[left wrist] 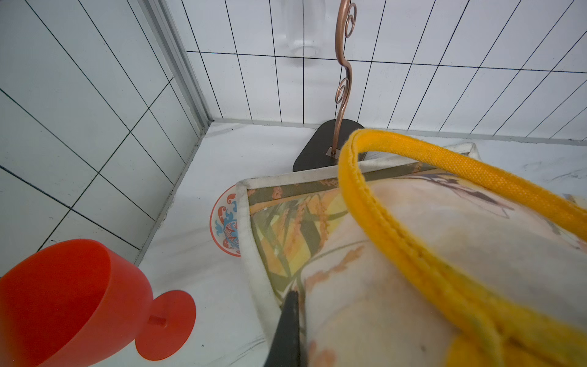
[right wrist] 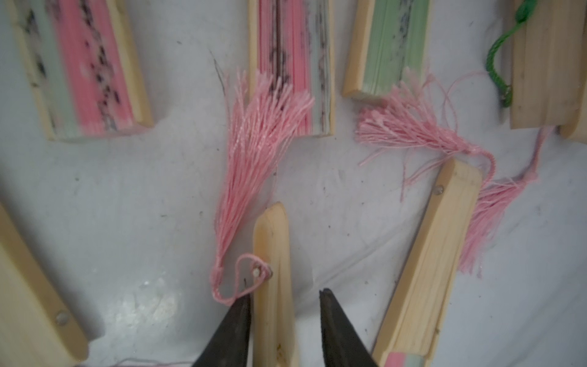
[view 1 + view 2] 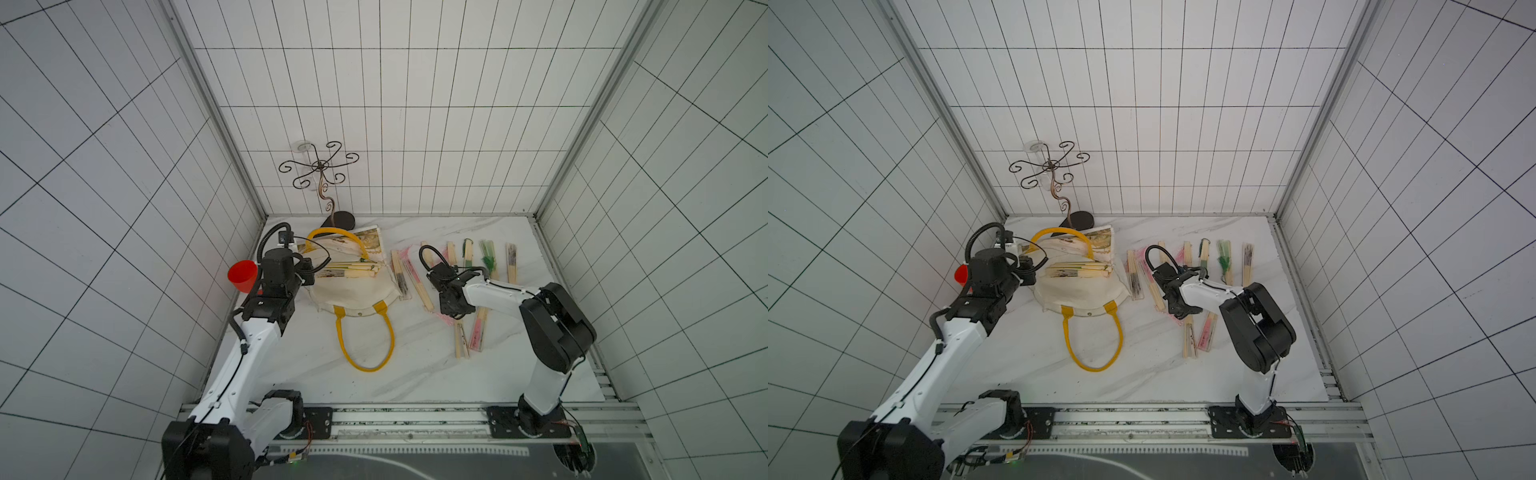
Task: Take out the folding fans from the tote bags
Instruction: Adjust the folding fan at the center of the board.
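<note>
The cream tote bag (image 3: 353, 291) (image 3: 1079, 293) lies on the marble table with its mouth toward the left arm, and one yellow handle (image 1: 413, 222) arches over it. Several folding fans (image 3: 353, 268) (image 3: 1077, 270) stick out of the mouth. My left gripper (image 3: 311, 272) is shut on the bag's cloth edge; only one dark finger (image 1: 287, 321) shows against the fabric. Several more fans (image 3: 486, 259) lie spread to the bag's right. My right gripper (image 2: 284, 294) points down there, open, straddling a bamboo fan (image 2: 271, 241) with a pink tassel. One finger touches that fan; the other stands apart.
A red goblet (image 3: 242, 276) (image 1: 73, 302) lies by the left wall, close to the left arm. A scrolled metal stand (image 3: 320, 174) on a dark base (image 1: 320, 146) rises at the back. A patterned plate (image 1: 227, 222) peeks from under the bag. Tiled walls enclose three sides.
</note>
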Motion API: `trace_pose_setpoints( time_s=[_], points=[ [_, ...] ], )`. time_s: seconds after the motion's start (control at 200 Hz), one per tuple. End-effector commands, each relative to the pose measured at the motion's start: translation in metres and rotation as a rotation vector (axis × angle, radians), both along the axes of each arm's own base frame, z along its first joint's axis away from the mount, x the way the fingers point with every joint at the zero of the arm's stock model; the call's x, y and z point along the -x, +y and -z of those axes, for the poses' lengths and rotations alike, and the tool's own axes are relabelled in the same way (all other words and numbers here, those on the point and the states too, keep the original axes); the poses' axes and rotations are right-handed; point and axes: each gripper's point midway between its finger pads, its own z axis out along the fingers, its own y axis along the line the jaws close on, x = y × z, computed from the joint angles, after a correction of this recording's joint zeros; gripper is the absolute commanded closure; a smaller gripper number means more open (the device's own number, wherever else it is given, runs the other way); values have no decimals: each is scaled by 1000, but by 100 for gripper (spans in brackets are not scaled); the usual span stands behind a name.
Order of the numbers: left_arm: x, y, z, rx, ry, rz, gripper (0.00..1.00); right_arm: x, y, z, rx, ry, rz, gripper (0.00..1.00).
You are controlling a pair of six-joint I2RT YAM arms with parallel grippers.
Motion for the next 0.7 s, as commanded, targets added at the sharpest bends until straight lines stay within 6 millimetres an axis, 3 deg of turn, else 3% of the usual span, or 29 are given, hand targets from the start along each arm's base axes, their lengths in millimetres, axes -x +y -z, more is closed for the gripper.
trace_pose_setpoints(
  time_s=[0.0,0.46,0.695],
  points=[
    [-8,-1,-28,23,-86,0,100,-13,15,-5,-53,4,-22,66],
    [-8,0,-29,24,-87,-2,100,-9,33,-37,-209,-7,-75,94],
    [-8,0,-31,23,-92,-3,100,-7,42,-55,-387,-15,-92,95]
  ],
)
